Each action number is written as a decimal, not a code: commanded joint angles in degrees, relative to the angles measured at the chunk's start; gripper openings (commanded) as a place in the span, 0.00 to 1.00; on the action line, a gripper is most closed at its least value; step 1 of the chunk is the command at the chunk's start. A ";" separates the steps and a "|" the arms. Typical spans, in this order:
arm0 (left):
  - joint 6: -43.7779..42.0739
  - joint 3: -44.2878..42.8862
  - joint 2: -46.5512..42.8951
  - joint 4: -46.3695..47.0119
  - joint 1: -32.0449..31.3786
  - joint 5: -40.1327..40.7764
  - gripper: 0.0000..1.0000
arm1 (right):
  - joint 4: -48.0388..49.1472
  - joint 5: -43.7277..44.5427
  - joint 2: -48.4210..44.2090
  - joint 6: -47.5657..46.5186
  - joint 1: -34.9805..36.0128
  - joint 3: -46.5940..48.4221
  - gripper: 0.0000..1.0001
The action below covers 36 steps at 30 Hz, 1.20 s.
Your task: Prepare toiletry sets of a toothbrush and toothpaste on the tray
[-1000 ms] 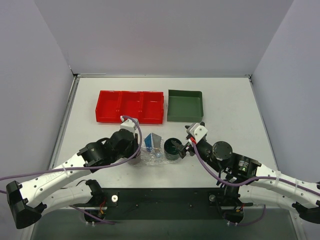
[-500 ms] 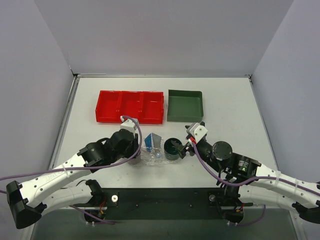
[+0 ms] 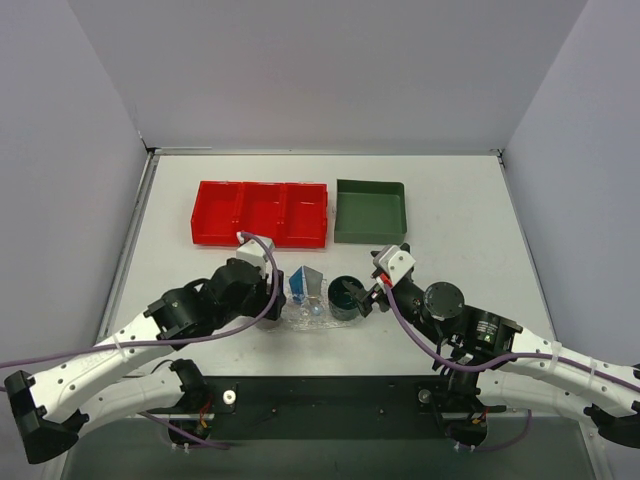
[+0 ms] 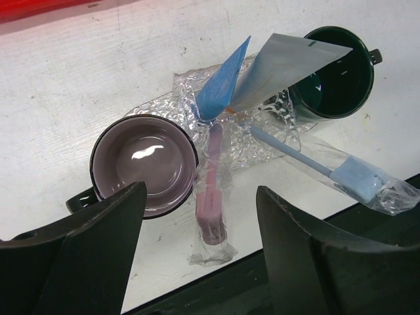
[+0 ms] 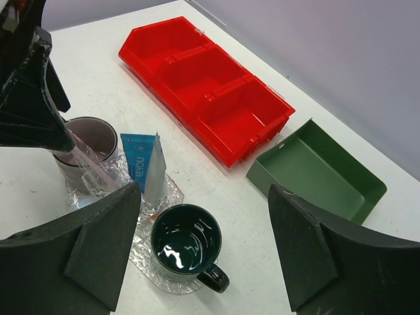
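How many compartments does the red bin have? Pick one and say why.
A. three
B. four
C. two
A: the right wrist view shows the red bin split by two inner walls into three compartments in a row.

**Table count: 9 items, 2 of most kinds**

Mugs x2: 1 grey mug (image 4: 144, 164) & 1 green mug (image 4: 331, 72).

Toothpaste tubes x2: 1 blue tube (image 4: 223, 88) & 1 silver-white tube (image 4: 282, 62).

Toothbrushes x2, ea. in its own clear wrap: 1 pink toothbrush (image 4: 211, 210) & 1 light-blue toothbrush (image 4: 351, 177).

Tray x1: the clear bumpy tray (image 4: 187, 92), only one of its kind.

Bins x2: 1 red bin (image 5: 210, 92) w/ 3 compartments & 1 green bin (image 5: 315, 174) w/ 1 compartment, so 4 compartments total.

Approx. split: 3 pairs of small items (mugs, tubes, brushes), plus 3 larger holders (tray + 2 bins).
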<state>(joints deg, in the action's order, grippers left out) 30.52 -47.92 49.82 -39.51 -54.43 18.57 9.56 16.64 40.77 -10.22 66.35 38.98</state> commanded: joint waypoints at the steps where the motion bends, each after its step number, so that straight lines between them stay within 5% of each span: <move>1: -2.92 -2.09 -3.24 1.45 -0.23 0.24 0.83 | 1.42 0.67 -0.17 1.34 -0.43 0.57 0.73; 12: -6.17 -1.74 -6.40 3.55 1.61 5.96 0.97 | 1.69 -2.49 -2.37 7.31 -7.27 -1.10 0.79; 27: -12.68 -2.09 -6.58 15.16 33.22 -14.87 0.97 | -7.97 -9.79 -4.65 20.32 -26.17 0.66 0.80; 36: -16.98 -0.51 -11.49 19.99 36.24 -9.34 0.97 | -14.48 -10.67 -8.25 20.59 -31.72 2.68 0.80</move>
<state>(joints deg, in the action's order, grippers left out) 16.88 -47.92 41.36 -26.09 -18.59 7.27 -3.11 6.72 34.48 9.39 35.46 38.41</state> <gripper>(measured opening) 0.975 0.797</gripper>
